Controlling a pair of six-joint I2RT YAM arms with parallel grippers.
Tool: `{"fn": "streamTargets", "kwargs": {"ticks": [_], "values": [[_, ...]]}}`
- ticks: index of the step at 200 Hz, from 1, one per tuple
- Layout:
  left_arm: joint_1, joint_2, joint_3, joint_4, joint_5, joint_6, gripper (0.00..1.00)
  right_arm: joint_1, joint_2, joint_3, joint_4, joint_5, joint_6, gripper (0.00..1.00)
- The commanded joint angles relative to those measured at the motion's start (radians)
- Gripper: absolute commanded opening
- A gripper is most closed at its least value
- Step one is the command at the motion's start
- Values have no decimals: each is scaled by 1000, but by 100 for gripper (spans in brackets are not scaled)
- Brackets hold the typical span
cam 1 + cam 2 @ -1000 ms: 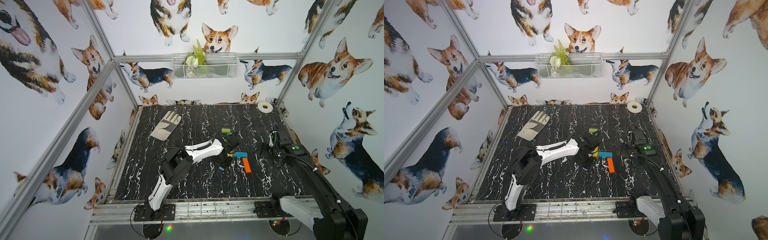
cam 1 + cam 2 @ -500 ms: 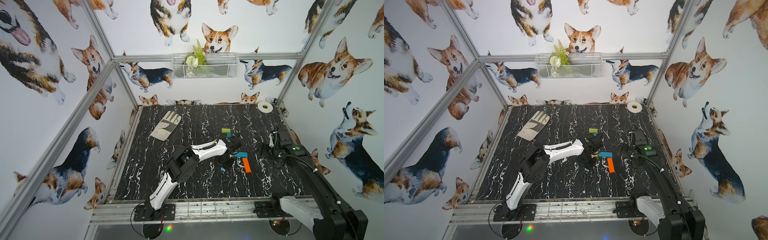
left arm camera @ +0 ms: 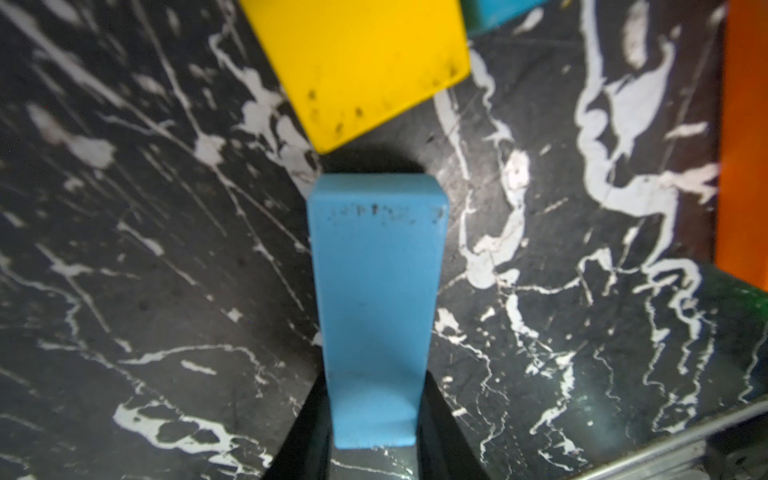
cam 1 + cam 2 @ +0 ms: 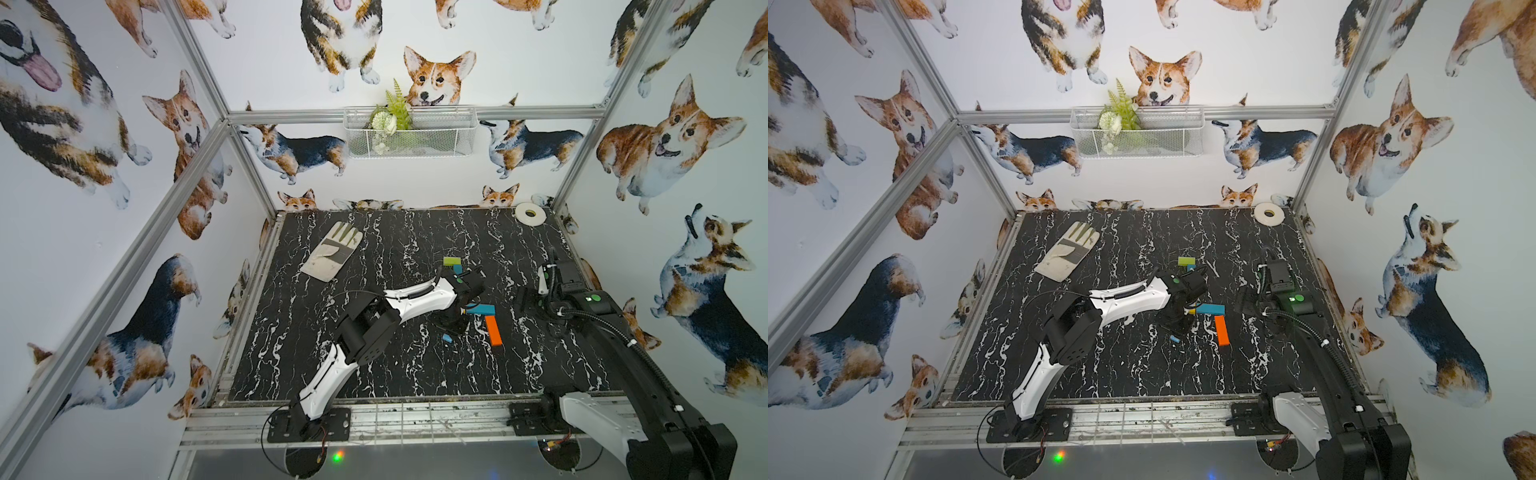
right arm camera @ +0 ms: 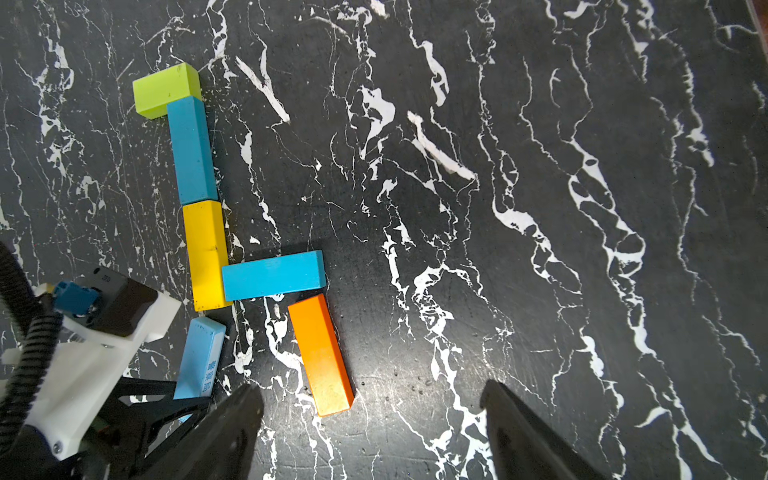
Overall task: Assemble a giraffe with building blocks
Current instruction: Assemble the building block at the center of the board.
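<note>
Even bright light; wide-angle edge distortion; left wrist view blurred

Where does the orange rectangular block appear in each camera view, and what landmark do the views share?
Top view: orange rectangular block, right of centre, nearer the camera than the teal body bar.
Top view: block in the same spot.
Left wrist: block is only a cropped strip at the frame edge.
Right wrist: block whole, slanting off the teal bar's end.
Shared landmark: the teal bar, in all four.

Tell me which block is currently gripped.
The light-blue block, clamped in the left gripper. The green block, yellow block, orange block and two teal blocks lie free; right gripper is open, empty.
</note>
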State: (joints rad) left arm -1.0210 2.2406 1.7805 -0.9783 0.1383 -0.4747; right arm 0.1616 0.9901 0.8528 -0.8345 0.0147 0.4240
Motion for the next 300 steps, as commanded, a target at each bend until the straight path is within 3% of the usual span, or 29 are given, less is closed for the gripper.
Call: {"fn": "streamTargets", "kwargs": {"ticks": [1, 131, 144, 178, 229, 270, 300], "values": [[1, 12, 11, -6, -11, -3, 13, 0, -4, 0, 13, -7, 1, 88], [1, 38, 49, -20, -26, -1, 16, 0, -7, -1, 20, -15, -1, 88], [1, 37, 47, -21, -29, -2, 22, 0, -9, -1, 20, -15, 0, 88], [2, 26, 41, -17, -38, 0, 57, 0, -8, -3, 20, -15, -1, 88], [0, -3, 41, -8, -45, 4, 99, 0, -10, -5, 21, -15, -2, 88], [-5, -110, 19, 36, -76, -8, 100, -1, -10, -6, 17, -3, -2, 88], [5, -272, 13, 36, -185, 14, 100, -2, -14, 1, 19, -13, -1, 90]]}}
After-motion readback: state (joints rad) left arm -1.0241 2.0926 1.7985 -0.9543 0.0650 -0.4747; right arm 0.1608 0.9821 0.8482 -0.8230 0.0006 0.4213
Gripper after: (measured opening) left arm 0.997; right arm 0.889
